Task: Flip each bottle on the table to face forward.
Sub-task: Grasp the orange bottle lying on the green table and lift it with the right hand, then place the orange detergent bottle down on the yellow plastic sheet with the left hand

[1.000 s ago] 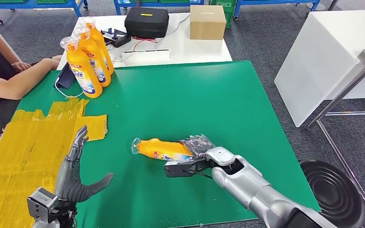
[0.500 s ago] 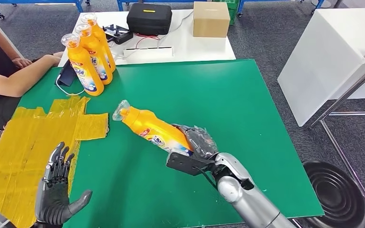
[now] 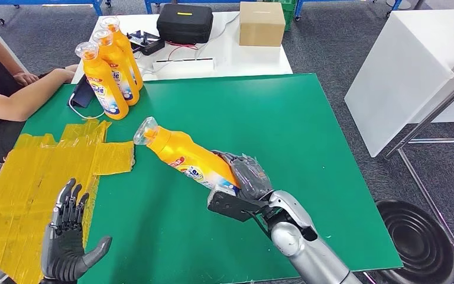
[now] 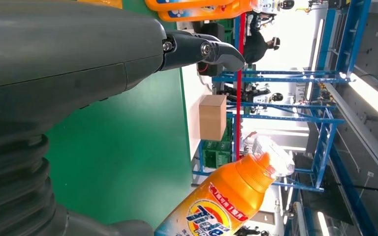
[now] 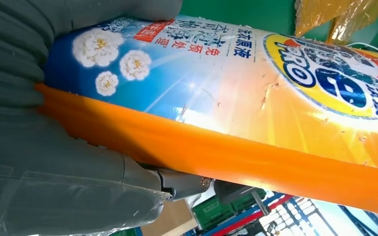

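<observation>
My right hand (image 3: 243, 176) grips the base of an orange detergent bottle (image 3: 186, 156) and holds it tilted above the green table (image 3: 307, 136), its clear cap pointing up and to the far left. The right wrist view is close on that bottle's label (image 5: 236, 83), with my thumb and fingers (image 5: 54, 162) wrapped around it. My left hand (image 3: 66, 239) hovers open over the near left of the table, fingers spread; its wrist view catches the lifted bottle (image 4: 226, 201). Three more orange bottles (image 3: 111, 68) stand upright in a row at the far left corner.
Yellow tape sheets (image 3: 29, 177) cover the table's left side. A person's arms (image 3: 18, 97) rest at the far left edge beside a dark pouch (image 3: 84, 94). Behind stands a white table with a black case (image 3: 184, 23) and a cardboard box (image 3: 262, 23). A black round bin (image 3: 417, 239) sits at right.
My right hand has lifted the bottle off the table and tipped its cap end upward toward the far left. My left hand has moved a little nearer. The camera has shifted slightly.
</observation>
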You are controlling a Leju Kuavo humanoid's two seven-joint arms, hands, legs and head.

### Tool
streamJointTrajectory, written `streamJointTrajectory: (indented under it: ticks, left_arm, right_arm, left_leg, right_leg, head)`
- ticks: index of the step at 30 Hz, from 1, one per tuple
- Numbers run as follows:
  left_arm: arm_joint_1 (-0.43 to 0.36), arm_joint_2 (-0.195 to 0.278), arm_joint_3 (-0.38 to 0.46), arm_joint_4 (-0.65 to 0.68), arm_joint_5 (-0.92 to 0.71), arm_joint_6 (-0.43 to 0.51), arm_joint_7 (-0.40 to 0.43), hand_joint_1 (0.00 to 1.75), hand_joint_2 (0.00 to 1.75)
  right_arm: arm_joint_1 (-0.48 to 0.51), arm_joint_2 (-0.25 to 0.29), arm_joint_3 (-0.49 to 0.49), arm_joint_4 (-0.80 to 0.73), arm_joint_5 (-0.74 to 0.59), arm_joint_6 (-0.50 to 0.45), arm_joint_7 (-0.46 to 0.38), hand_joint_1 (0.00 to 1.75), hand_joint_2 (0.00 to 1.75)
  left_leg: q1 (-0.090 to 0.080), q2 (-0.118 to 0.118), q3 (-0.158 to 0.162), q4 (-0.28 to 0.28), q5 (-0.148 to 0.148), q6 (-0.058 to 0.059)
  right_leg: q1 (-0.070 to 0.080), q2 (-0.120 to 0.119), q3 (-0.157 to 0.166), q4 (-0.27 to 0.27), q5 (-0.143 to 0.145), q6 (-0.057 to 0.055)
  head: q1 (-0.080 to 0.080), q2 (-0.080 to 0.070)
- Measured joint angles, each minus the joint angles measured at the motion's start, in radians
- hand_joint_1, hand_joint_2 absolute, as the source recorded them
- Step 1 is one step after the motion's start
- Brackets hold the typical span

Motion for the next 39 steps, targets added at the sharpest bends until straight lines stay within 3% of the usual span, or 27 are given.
streamJointTrajectory:
  ticks: [6, 17, 31, 39]
  left_arm:
    - [-0.005, -0.001, -0.008, 0.0, 0.006, -0.005, 0.01, 0.0, 1.75]
    - [-0.031, 0.004, -0.147, -0.003, 0.112, 0.019, 0.053, 0.0, 1.75]
    - [0.002, 0.04, -0.151, -0.003, 0.332, -0.067, 0.093, 0.0, 1.75]
    - [0.005, 0.051, -0.151, 0.01, 0.368, -0.091, 0.111, 0.0, 1.75]
  right_arm:
    - [-0.005, 0.029, 0.005, 0.007, -0.001, 0.013, -0.001, 1.75, 1.75]
    - [-0.074, 0.227, 0.207, 0.157, -0.056, 0.045, -0.017, 1.75, 1.75]
    - [-0.15, 0.251, 0.341, 0.235, -0.092, 0.051, -0.048, 1.75, 1.75]
    - [-0.159, 0.261, 0.376, 0.259, -0.092, 0.059, -0.06, 1.75, 1.75]
  left_leg:
    - [0.0, 0.0, 0.0, 0.0, 0.0, 0.0]
    - [0.002, 0.0, -0.002, 0.0, 0.001, -0.001]
    - [0.0, 0.0, -0.002, 0.0, 0.001, -0.001]
    - [0.001, 0.0, -0.002, 0.0, 0.001, -0.001]
  right_leg:
    - [0.0, 0.0, 0.0, 0.0, 0.0, 0.0]
    - [0.002, 0.0, -0.001, 0.001, 0.0, 0.0]
    - [0.0, 0.0, -0.001, 0.001, 0.0, 0.0]
    - [0.0, 0.0, -0.001, 0.001, 0.0, 0.0]
  head:
    - [0.0, 0.0]
    - [0.0, 0.0]
    - [0.0, 0.0]
    - [0.0, 0.0]
